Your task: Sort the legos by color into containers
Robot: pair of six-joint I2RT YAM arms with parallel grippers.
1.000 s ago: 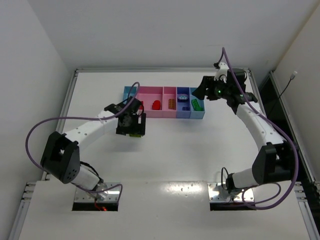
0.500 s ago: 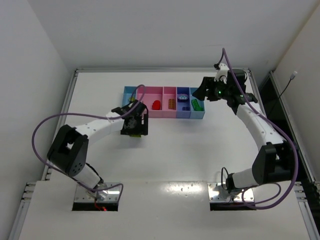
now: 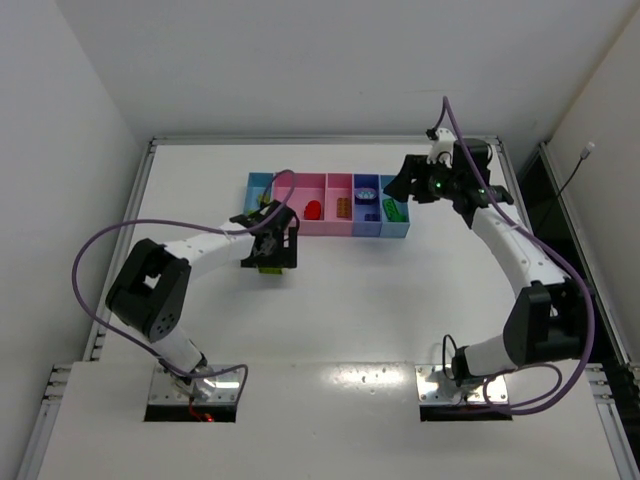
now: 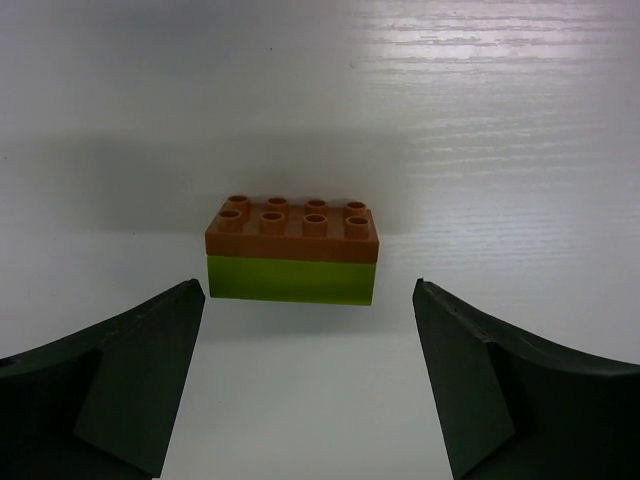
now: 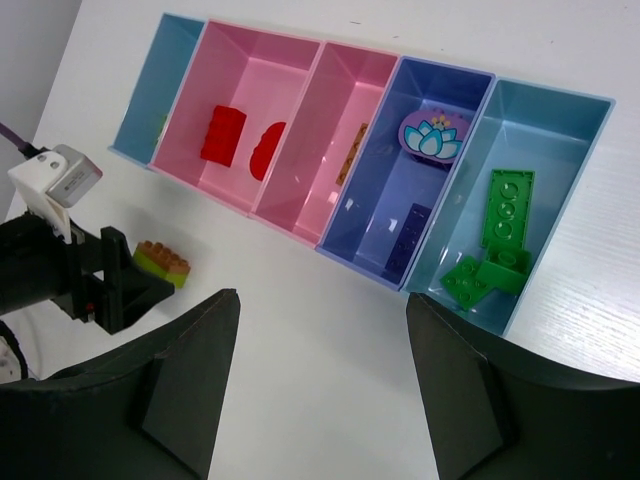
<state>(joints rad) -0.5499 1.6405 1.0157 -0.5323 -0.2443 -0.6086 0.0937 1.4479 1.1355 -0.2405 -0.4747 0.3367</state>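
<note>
A row of trays (image 5: pixel 290 215) stands at the table's (image 3: pixel 400 300) far side, red pieces (image 5: pixel 222 132) and green plates (image 5: pixel 505 205) in them; the right gripper (image 5: pixel 320 300) hangs over their right end, jaws apart, empty. The orange-on-lime brick (image 4: pixel 290 255) sits on the table at 7 o'clock from the trays, just at 12 o'clock of the left gripper (image 3: pixel 270 252), its jaws wide and empty. Studs up, its long side runs 9 to 3 across them

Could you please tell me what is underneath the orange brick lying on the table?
A yellow-green brick sits directly under the orange brick, resting on the white table. Its front face shows; its top is covered by the orange one.
</note>
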